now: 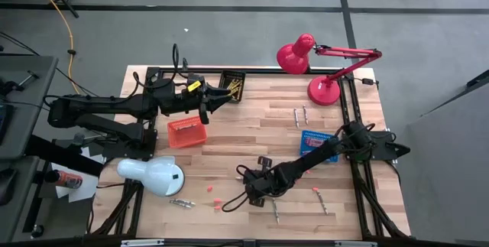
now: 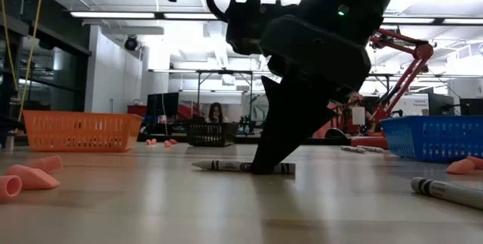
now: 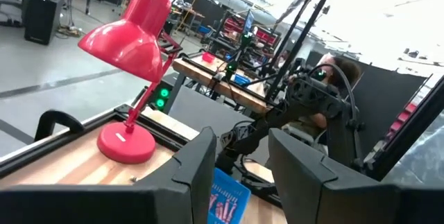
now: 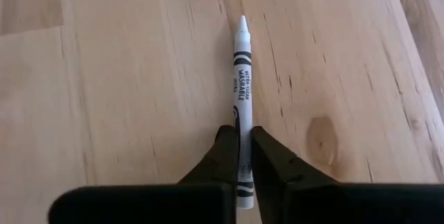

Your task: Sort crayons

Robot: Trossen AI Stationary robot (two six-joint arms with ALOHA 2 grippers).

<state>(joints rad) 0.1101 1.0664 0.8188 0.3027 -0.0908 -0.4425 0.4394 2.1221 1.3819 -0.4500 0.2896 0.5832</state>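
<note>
A white crayon [image 4: 241, 71] with a grey-printed wrapper lies flat on the wooden table [image 4: 125, 78] just in front of its middle, and shows in the low view too [image 2: 226, 166]. My right gripper [image 4: 239, 132] has come down on it and is shut on it; in the high view the gripper [image 1: 250, 198] covers it. My left gripper [image 1: 220, 99] hangs level and open above the far left of the table, beside the black basket [image 1: 234, 86] of yellow crayons, with nothing between its fingers [image 3: 201, 168]. My right gripper pinches the crayon's wrapped body [image 4: 240, 116] between its two fingers, behind the middle and toward the blunt end. The fingers [image 2: 275, 142] slant down from above, one on each long side. The crayon lies flat on the table, its tip pointing away from the gripper.
An orange basket [image 1: 186, 133] stands at the left, a blue basket [image 1: 317, 144] at the right. A red lamp [image 1: 321, 86] is at the far right, a white lamp [image 1: 153, 175] at the near left. Loose crayons [image 1: 299, 115] [image 1: 321, 201] [image 1: 182, 202] and pink bits [image 1: 211, 191] lie about.
</note>
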